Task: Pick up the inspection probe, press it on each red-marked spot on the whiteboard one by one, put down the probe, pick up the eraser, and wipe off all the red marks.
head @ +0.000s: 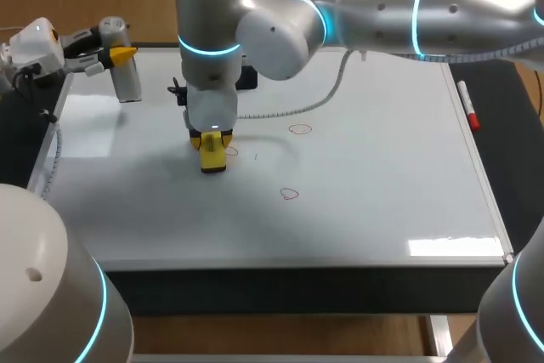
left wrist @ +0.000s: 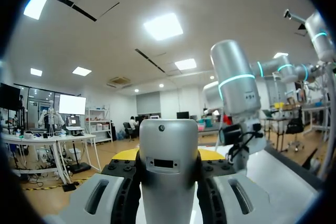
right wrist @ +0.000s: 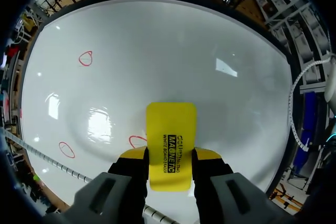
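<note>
One yellow eraser (head: 213, 156) sits left of centre in the head view, upright at the whiteboard (head: 382, 176); I cannot tell whether its lower edge touches the surface. The right gripper (head: 212, 144) has both yellow-tipped fingers pressed against the eraser's two sides, jaws narrowly parted around it.

From the right wrist, the eraser (right wrist: 170, 140) sticks out ahead of the right gripper (right wrist: 170, 157). Three red marks show: one (right wrist: 137, 141) just beside the eraser and partly hidden by it, one (right wrist: 66, 149) off to the side, and one (right wrist: 85, 58) well ahead.

In the head view they lie at (head: 231, 151), (head: 290, 194) and (head: 299, 129).

One silver probe (head: 127, 74) hangs at upper left, clamped between the fingers of the left gripper (head: 119, 55). From the left wrist, the probe (left wrist: 168, 150) fills the left gripper (left wrist: 168, 157).

One red-capped marker (head: 468, 106) lies on the dark table beside the board's right edge.
</note>
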Robot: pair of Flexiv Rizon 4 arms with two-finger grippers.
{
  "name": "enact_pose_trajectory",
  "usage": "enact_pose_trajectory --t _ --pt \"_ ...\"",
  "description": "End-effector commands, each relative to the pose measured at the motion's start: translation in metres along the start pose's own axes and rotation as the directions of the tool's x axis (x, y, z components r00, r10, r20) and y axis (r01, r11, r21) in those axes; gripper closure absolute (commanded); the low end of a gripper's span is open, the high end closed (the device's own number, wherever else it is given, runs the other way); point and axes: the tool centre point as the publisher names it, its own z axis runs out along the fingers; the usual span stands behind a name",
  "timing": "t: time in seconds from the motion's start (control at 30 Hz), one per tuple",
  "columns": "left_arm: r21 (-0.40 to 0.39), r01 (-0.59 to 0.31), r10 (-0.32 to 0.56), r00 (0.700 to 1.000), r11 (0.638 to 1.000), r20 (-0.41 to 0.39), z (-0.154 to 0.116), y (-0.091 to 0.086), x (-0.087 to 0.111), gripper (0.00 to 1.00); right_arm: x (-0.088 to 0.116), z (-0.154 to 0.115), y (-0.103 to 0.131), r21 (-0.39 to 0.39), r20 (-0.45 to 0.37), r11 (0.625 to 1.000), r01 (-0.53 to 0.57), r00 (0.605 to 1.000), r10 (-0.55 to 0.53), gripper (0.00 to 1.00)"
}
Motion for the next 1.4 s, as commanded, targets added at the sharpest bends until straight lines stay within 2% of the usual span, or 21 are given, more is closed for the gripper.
enact_pose_trajectory --t 0.03,0.47,1.2,1.4 --pt "0.0 0.0 0.0 1.0 1.0 0.0 0.0 -0.001 0.0 1.0 -0.001 0.004 -0.004 -0.01 -0.008 1.0 0.004 1.0 -0.004 1.0" --pt "0.0 0.0 0.0 1.0 1.0 0.0 0.0 -0.001 0.0 1.0 0.01 0.01 -0.006 -0.019 -0.033 1.0 -0.012 0.999 0.012 1.0" --pt "0.0 0.0 0.0 1.0 1.0 0.0 0.0 -0.001 0.0 1.0 0.076 0.006 -0.011 0.027 -0.053 0.992 -0.122 0.991 0.124 1.0" --pt "0.0 0.0 0.0 1.0 1.0 0.0 0.0 -0.001 0.0 1.0 0.085 0.004 -0.01 0.036 -0.062 0.99 -0.133 0.989 0.135 1.0"
